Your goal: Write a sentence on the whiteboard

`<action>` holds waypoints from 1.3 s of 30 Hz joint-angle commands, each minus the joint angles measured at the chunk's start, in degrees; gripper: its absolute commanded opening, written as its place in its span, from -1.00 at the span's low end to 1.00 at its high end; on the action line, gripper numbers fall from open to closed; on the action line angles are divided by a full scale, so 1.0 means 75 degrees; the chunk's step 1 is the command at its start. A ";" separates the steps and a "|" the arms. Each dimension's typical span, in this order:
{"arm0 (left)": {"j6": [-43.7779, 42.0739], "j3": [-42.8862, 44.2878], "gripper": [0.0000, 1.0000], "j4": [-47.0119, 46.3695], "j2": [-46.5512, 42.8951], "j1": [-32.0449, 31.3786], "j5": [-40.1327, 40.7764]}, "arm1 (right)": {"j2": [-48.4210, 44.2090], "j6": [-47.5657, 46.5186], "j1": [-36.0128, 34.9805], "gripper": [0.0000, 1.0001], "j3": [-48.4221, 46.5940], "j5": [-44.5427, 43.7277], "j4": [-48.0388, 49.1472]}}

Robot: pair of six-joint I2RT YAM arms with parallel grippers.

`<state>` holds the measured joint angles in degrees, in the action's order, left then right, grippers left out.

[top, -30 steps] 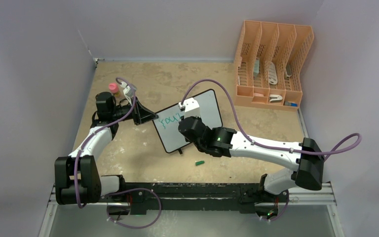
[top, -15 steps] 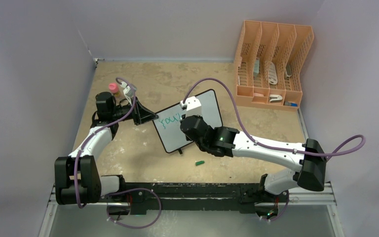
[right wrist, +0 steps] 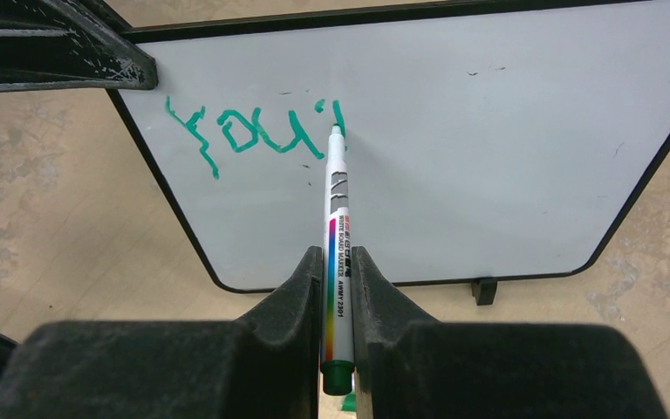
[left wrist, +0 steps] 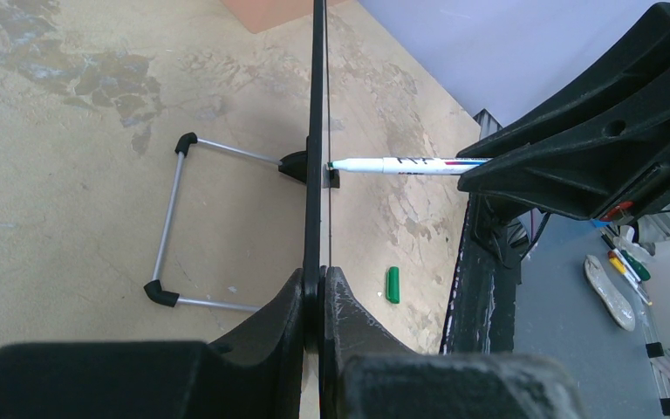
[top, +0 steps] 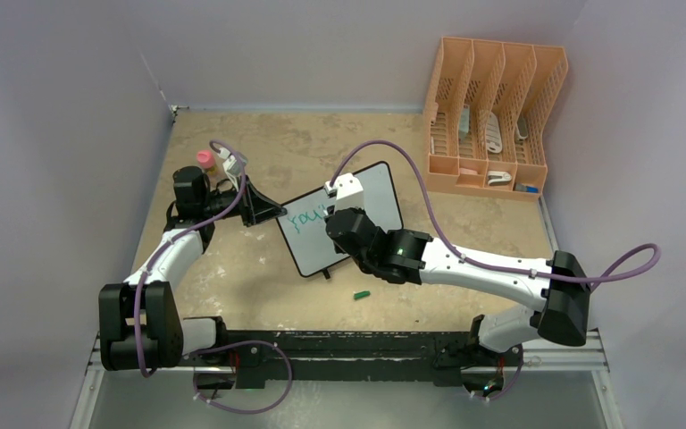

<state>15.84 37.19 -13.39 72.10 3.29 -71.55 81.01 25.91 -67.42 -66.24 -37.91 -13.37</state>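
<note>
The whiteboard (top: 377,189) stands tilted on its feet mid-table, and my left gripper (top: 272,212) is shut on its left edge. In the left wrist view the board's black edge (left wrist: 317,131) runs straight between the closed left gripper (left wrist: 321,279). My right gripper (right wrist: 337,257) is shut on a white marker (right wrist: 338,218) whose green tip touches the board face (right wrist: 488,157). The sentence (right wrist: 244,135) reads "you'" in teal-green plus one short stroke at the tip. From above, the lettering (top: 308,215) sits at the board's left, partly hidden by the right gripper (top: 335,219).
A green marker cap (top: 362,293) lies on the table in front of the board. An orange file rack (top: 491,116) stands at the back right. A bottle with a pink cap (top: 204,159) sits behind the left arm. The board's wire stand (left wrist: 170,218) props it from behind.
The right arm has shifted slightly to the right with the marker, and the green lettering has grown by a stroke. The left arm and the board have not moved.
</note>
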 commanded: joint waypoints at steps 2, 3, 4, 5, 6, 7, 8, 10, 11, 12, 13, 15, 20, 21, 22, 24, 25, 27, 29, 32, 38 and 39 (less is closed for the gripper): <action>-0.0213 0.0186 -1.00 0.0097 -0.0062 -0.0111 -0.0269 | 0.0026 -0.0121 0.0063 -1.00 -0.0203 -0.0227 0.0239; -0.0216 0.0186 -1.00 0.0096 -0.0062 -0.0113 -0.0269 | 0.0026 -0.0117 0.0061 -1.00 -0.0203 -0.0228 0.0252; -0.0222 0.0186 -1.00 0.0091 -0.0062 -0.0111 -0.0269 | 0.0032 -0.0115 0.0067 -1.00 -0.0203 -0.0239 0.0258; -0.0224 0.0186 -1.00 0.0107 -0.0056 -0.0112 -0.0269 | 0.0037 -0.0131 0.0071 -1.00 -0.0203 -0.0242 0.0267; -0.0225 0.0186 -1.00 0.0109 -0.0064 -0.0117 -0.0269 | 0.0038 -0.0127 0.0086 -1.00 -0.0209 -0.0241 0.0270; -0.0225 0.0186 -1.00 0.0109 -0.0062 -0.0111 -0.0269 | 0.0038 -0.0139 0.0083 -1.00 -0.0213 -0.0242 0.0294; -0.0225 0.0186 -1.00 0.0108 -0.0062 -0.0111 -0.0269 | 0.0038 -0.0152 0.0089 -1.00 -0.0215 -0.0242 0.0313; -0.0225 0.0189 -1.00 0.0109 -0.0062 -0.0110 -0.0269 | 0.0046 -0.0162 0.0095 -1.00 -0.0215 -0.0241 0.0344; -0.0225 0.0186 -1.00 0.0109 -0.0062 -0.0110 -0.0269 | 0.0042 -0.0180 0.0103 -1.00 -0.0215 -0.0252 0.0359; -0.0225 0.0193 -1.00 0.0115 -0.0062 -0.0110 -0.0272 | 0.0049 -0.0182 0.0106 -1.00 -0.0215 -0.0273 0.0363; -0.0228 0.0197 -1.00 0.0120 -0.0062 -0.0110 -0.0272 | 0.0039 -0.0195 0.0106 -1.00 -0.0215 -0.0284 0.0380; -0.0236 0.0198 -1.00 0.0121 -0.0062 -0.0110 -0.0269 | 0.0028 -0.0208 0.0117 -1.00 -0.0215 -0.0300 0.0409; -0.0236 0.0198 -1.00 0.0120 -0.0059 -0.0113 -0.0269 | 0.0038 -0.0235 0.0139 -1.00 -0.0230 -0.0351 0.0433; -0.0236 0.0198 -1.00 0.0121 -0.0062 -0.0111 -0.0269 | 0.0038 -0.0236 0.0148 -1.00 -0.0229 -0.0373 0.0440; -0.0236 0.0198 -1.00 0.0121 -0.0062 -0.0113 -0.0269 | 0.0038 -0.0249 0.0153 -1.00 -0.0227 -0.0381 0.0451; -0.0236 0.0198 -1.00 0.0121 -0.0062 -0.0113 -0.0269 | 0.0038 -0.0256 0.0164 -1.00 -0.0227 -0.0391 0.0464; -0.0236 0.0198 -1.00 0.0115 -0.0062 -0.0112 -0.0269 | 0.0038 -0.0256 0.0171 -1.00 -0.0227 -0.0384 0.0476; -0.0236 0.0198 -1.00 0.0121 -0.0060 -0.0117 -0.0269 | 0.0038 -0.0256 0.0176 -1.00 -0.0221 -0.0394 0.0477; -0.0236 0.0198 -1.00 0.0120 -0.0062 -0.0116 -0.0269 | 0.0028 -0.0238 0.0188 -1.00 -0.0207 -0.0426 0.0477; -0.0236 0.0198 -1.00 0.0111 -0.0043 -0.0117 -0.0269 | 0.0004 -0.0241 0.0193 -1.00 -0.0180 -0.0450 0.0505; -0.0236 0.0199 -1.00 0.0118 -0.0050 -0.0117 -0.0269 | -0.0009 -0.0201 0.0217 -1.00 -0.0145 -0.0494 0.0494; -0.0236 0.0198 -1.00 0.0123 -0.0047 -0.0116 -0.0259 | -0.0009 -0.0179 0.0223 -1.00 -0.0136 -0.0496 0.0471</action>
<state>15.44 37.30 -13.02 72.10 3.29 -71.44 81.36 24.56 -66.67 -66.26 -39.11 -11.90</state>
